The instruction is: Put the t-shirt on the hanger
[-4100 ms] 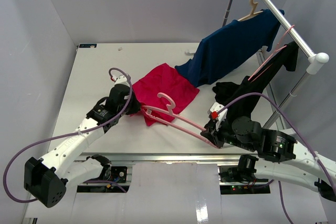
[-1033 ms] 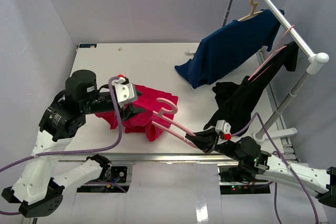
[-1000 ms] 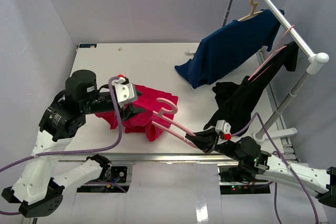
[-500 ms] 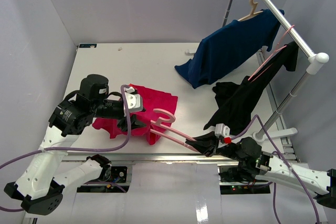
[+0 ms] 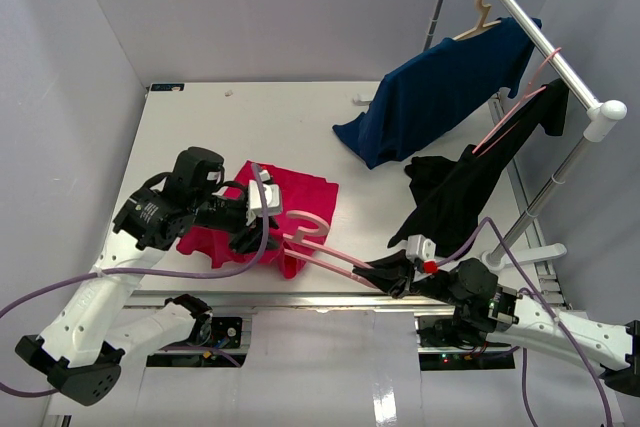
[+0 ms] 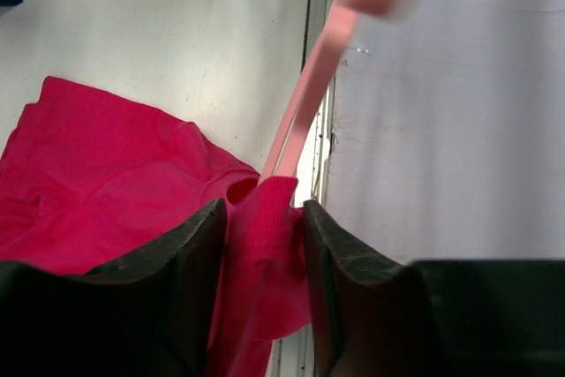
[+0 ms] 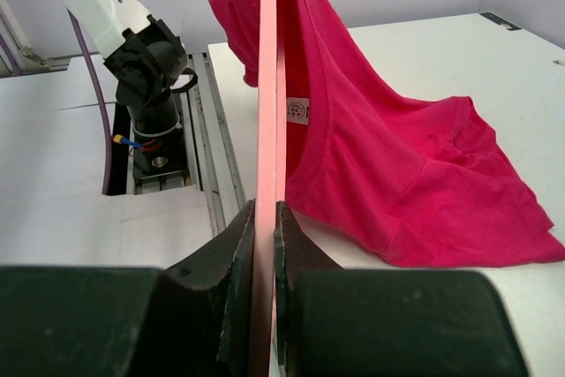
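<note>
Left gripper [image 6: 263, 218] is partway closed, pinching a fold of the red t-shirt [image 5: 300, 192] – the rest sits bunched on the table's [image 5: 200, 117] near left. Right gripper [image 7: 263, 218] is clamped tight on the pink hanger [image 7: 267, 86] – its arm reaches that pinched fold.

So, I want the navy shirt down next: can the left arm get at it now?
Probably not: the left end effector grips the t-shirt, and the navy shirt hangs from the rail at the far right.

The t-shirt [image 7: 397, 183] is soft matt cloth — the hanger [image 7: 267, 86] smooth, faintly glossy plastic.
</note>
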### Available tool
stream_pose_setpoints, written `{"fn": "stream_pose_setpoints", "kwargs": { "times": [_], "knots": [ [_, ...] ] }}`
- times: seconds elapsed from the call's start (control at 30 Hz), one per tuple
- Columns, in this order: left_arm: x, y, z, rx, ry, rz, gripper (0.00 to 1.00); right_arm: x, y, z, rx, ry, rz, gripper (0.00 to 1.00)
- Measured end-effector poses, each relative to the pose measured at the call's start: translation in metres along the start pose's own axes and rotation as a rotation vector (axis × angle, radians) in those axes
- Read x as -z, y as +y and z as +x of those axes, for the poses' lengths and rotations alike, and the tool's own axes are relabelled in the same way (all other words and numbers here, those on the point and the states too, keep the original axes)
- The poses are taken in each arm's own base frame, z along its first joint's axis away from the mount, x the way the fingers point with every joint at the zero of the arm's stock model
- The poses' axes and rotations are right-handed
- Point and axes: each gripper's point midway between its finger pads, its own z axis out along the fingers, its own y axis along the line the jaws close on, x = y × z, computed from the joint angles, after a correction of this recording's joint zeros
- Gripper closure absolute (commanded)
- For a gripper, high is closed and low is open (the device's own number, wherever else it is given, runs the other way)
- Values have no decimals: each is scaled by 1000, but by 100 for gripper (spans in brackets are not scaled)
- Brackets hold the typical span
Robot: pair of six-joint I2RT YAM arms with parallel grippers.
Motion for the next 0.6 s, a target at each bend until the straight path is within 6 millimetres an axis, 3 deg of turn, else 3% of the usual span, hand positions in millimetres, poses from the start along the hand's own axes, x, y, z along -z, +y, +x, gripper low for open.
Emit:
{"fn": "stream_pose_setpoints", "kwargs": {
  "times": [0.13, 0.5, 0.6],
  "knots": [
    [-4, -3, -3, 3, 3, 51, 100, -6, -6, -10, 25, 32, 25, 92],
    [4, -11, -12, 1, -19, 66, 100, -11, -12, -26, 71, 58, 39, 92],
    [4, -10, -14, -5, -28, 63, 100, -10, -16, -29, 82, 69, 59, 80]
  ]
}}
